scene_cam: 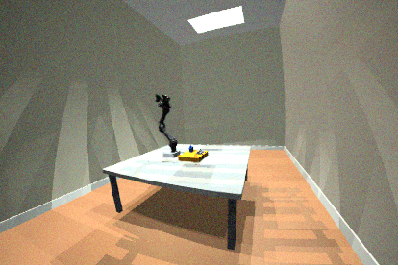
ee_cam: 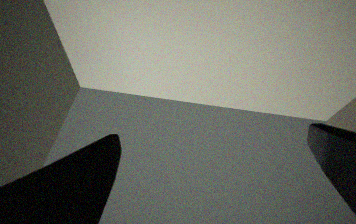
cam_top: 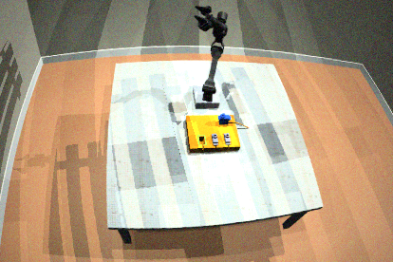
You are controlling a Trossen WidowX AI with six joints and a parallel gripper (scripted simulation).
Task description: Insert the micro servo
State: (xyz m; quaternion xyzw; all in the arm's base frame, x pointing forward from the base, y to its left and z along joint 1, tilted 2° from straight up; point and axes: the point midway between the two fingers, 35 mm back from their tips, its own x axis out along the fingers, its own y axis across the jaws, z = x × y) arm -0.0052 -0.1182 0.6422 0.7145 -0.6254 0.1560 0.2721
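The loose micro servo (cam_top: 224, 119) (scene_cam: 191, 149) is blue and rests on the back right part of the yellow deck (cam_top: 198, 124) (scene_cam: 186, 157). Its thin orange cable (cam_top: 241, 125) runs out past the deck's right edge. Which way its shaft points is too small to tell. The empty pocket (cam_top: 201, 139) is a dark opening at the deck's front left, with a small notch at its front. My gripper (cam_top: 196, 12) (scene_cam: 157, 98) (ee_cam: 211, 137) is open and empty, high above and behind the deck, facing away from it. The wrist view shows only walls and ceiling between the wide-apart fingers.
Two grey servos (cam_top: 215, 140) (cam_top: 227, 139) sit in the deck to the right of the pocket. The arm's grey base (cam_top: 207, 104) (scene_cam: 170, 155) stands on the table (cam_top: 225, 195) (scene_cam: 204, 179) just behind the deck. The arm rises nearly upright from it.
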